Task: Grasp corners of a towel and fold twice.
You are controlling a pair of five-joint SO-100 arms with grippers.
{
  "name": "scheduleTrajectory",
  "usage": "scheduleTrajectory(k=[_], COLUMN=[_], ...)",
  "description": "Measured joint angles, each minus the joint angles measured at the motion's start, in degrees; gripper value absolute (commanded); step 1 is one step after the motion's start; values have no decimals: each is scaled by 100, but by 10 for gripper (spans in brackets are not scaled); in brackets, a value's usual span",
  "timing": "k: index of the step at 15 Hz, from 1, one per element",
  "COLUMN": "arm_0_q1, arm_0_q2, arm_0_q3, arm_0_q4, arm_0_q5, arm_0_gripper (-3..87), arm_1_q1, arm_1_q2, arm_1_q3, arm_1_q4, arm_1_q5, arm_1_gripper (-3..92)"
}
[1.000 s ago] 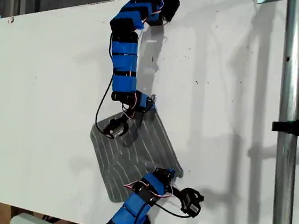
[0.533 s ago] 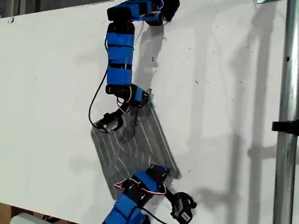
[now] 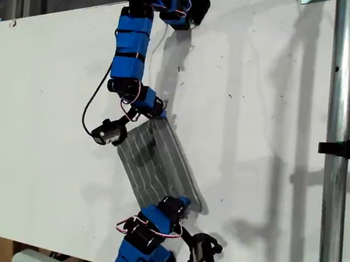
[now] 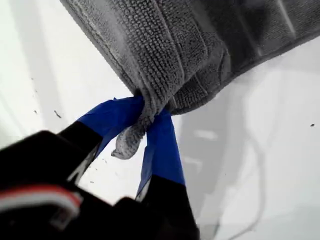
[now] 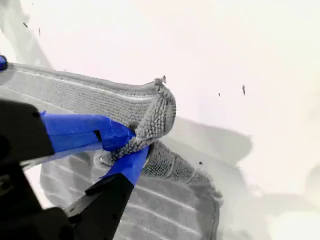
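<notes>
Both arms have swung toward the exterior view's left since a second ago, dragging the raised edge of the towel (image 3: 159, 160) over itself, so the cloth now shows as a narrower slanted band on the white worktop (image 3: 258, 115). A metal pole (image 3: 336, 148) stands at the exterior view's right. The towel lies near the middle of the worktop, one side lifted and doubled over the part resting flat. My first gripper (image 4: 145, 131) has its blue fingers (image 4: 162, 145) clenched on a bunched corner (image 4: 131, 140), the cloth hanging above the surface. My second gripper (image 5: 131, 145) pinches another corner (image 5: 161, 111), folded over its fingers, striped cloth lying beneath. Which arm is which, I cannot tell from the exterior view.
</notes>
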Motion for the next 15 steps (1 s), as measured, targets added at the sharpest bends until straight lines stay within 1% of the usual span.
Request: scheduleTrajectory(k=[1, 2, 4, 5, 6, 9, 11, 13, 15], arm_0_q1=[-264, -589, -1354, -1811, -2268, -3524, -4069, -4456, -4430], arm_0_q2=[264, 563, 1248, 1547, 1793, 1890, 2136, 2382, 2408], arm_0_q3=[18, 176, 1134, 1582, 1951, 2637, 2733, 2733, 2821], arm_0_q4=[369, 589, 747, 729, 747, 738, 703, 686, 571], arm_0_q5=[-62, -70, 35, 149, 343, 896, 1239, 1521, 1521], arm_0_gripper=[-29, -29, -29, -29, -29, -29, -29, -29, -29], arm_1_q1=[193, 439, 993, 1274, 1538, 2180, 2294, 2347, 2329], arm_1_q2=[-290, -598, -1151, -1318, -1485, -1600, -1564, -1441, -1424], arm_1_q3=[-255, -527, -905, -932, -1011, -1143, -1143, -1143, -1134], arm_1_q4=[-193, -422, -1072, -1564, -2101, -3261, -3604, -3665, -3612], arm_1_q5=[-149, -325, -527, -562, -562, -396, -255, -176, -149], arm_1_gripper=[-3, -3, -3, -3, -3, -3, -3, -3, -3])
